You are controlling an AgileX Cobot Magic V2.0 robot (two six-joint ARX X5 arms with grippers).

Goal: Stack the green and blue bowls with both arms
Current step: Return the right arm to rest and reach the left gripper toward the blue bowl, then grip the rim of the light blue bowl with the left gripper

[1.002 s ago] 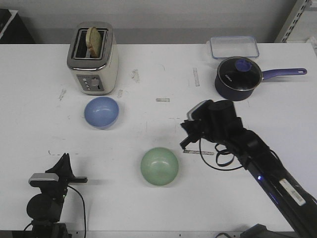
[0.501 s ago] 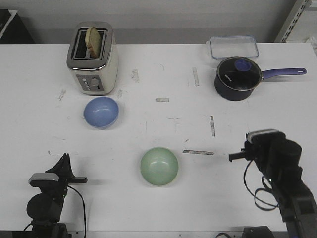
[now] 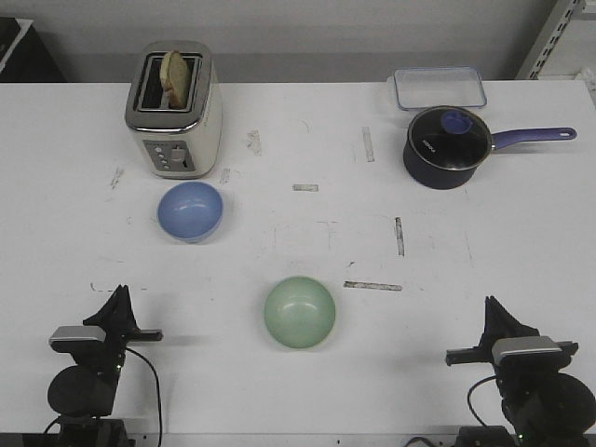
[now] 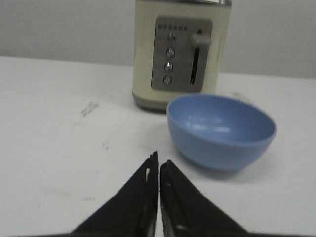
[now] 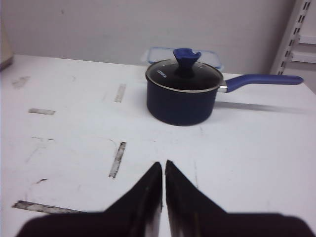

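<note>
The pale green bowl (image 3: 299,313) sits upright on the white table at the front middle. The light blue bowl (image 3: 191,210) sits left of centre, just in front of the toaster; it also shows in the left wrist view (image 4: 221,131), ahead of the fingertips. My left gripper (image 3: 119,296) is at the front left edge, shut and empty (image 4: 159,159). My right gripper (image 3: 492,305) is at the front right edge, shut and empty (image 5: 163,164). Neither gripper touches a bowl. The green bowl is out of both wrist views.
A cream toaster (image 3: 175,107) with bread in it stands at the back left. A dark navy saucepan (image 3: 448,146) with a glass lid and a clear lidded box (image 3: 440,88) stand at the back right. Tape marks dot the table (image 3: 307,233).
My right arm has drawn back from the middle of the table to the front right edge. The green bowl, the blue bowl and the left arm have stayed put.
</note>
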